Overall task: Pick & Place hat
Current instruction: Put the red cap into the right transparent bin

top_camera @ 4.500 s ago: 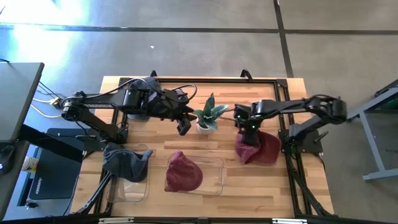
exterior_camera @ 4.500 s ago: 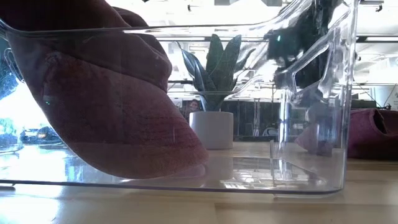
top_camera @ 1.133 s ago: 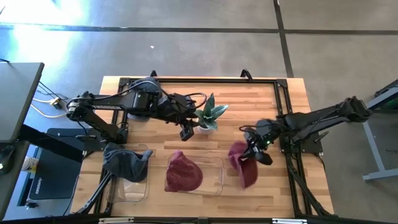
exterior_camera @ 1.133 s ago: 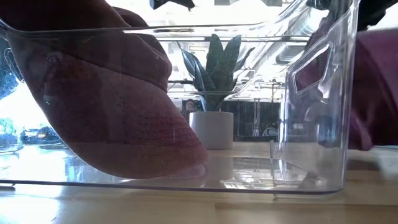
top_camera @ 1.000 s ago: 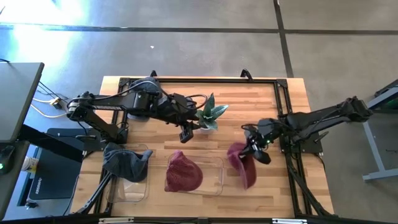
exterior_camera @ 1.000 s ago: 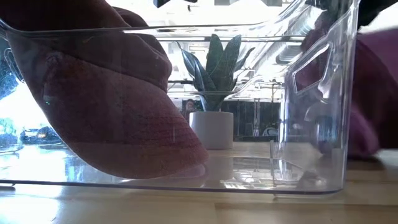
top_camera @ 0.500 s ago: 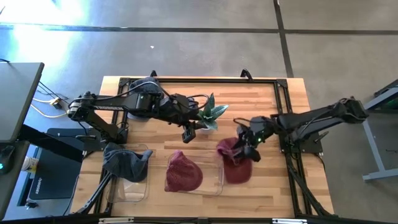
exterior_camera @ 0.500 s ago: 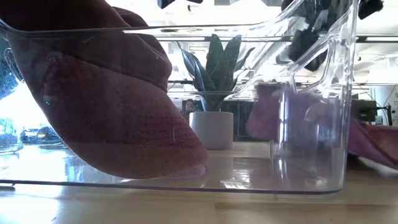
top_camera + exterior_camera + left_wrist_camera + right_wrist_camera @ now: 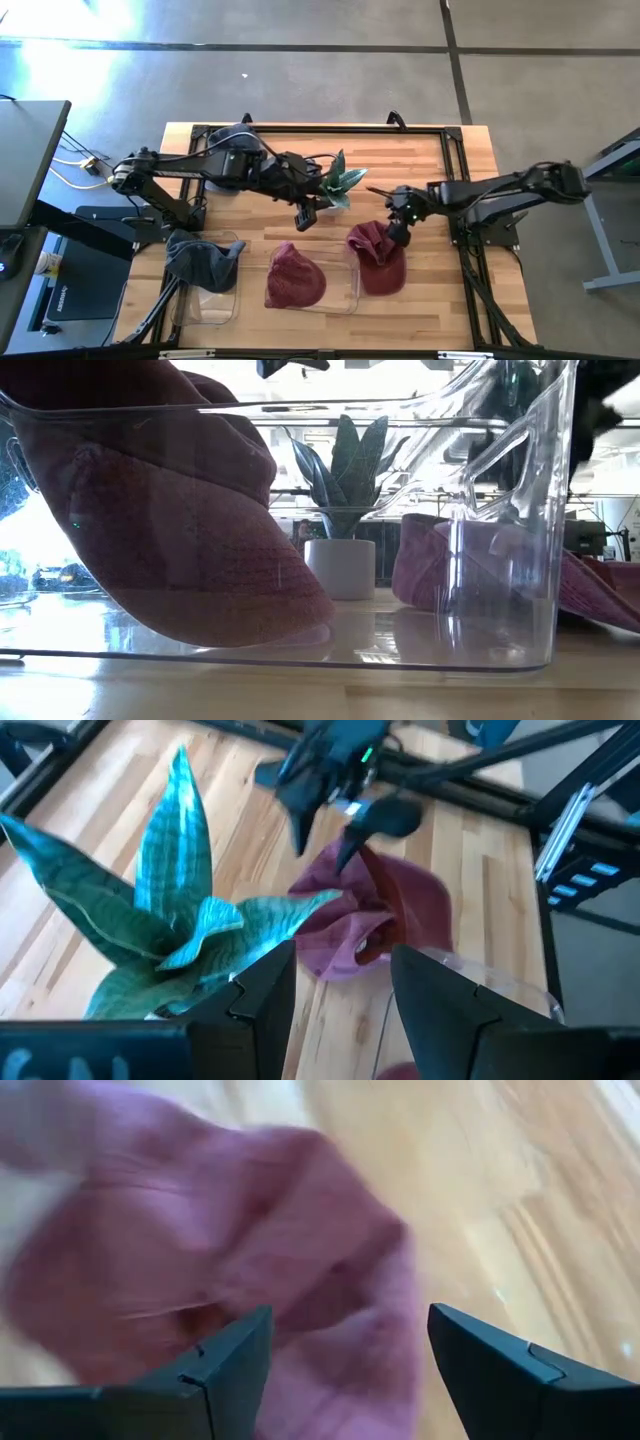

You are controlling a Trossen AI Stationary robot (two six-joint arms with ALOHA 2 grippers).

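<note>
The maroon hat (image 9: 378,258) lies on the desk just beyond the right end of the clear bin (image 9: 352,283), outside the bin. In the low view it shows through the bin's clear wall (image 9: 505,510) as a folded heap (image 9: 440,570), with its far edge trailing along the wood to the right. A second maroon hat (image 9: 295,277) rests inside the bin, toward its left end, filling much of the low view (image 9: 170,530).

The right gripper (image 9: 398,231) hangs just above the first hat's upper edge, its fingers (image 9: 215,1370) spread wide with nothing between them; its wrist view looks straight down on the cloth (image 9: 230,1260). The left wrist view also catches that gripper (image 9: 345,815) poised over the hat (image 9: 375,915).

The left gripper (image 9: 304,216) hovers beside the potted plant (image 9: 335,188), above the bin's far rim, open and empty, its fingers (image 9: 265,995) pointing past the plant's leaves (image 9: 170,910).

A grey hat (image 9: 200,262) sits in a smaller clear bin (image 9: 215,300) at the desk's left front.
</note>
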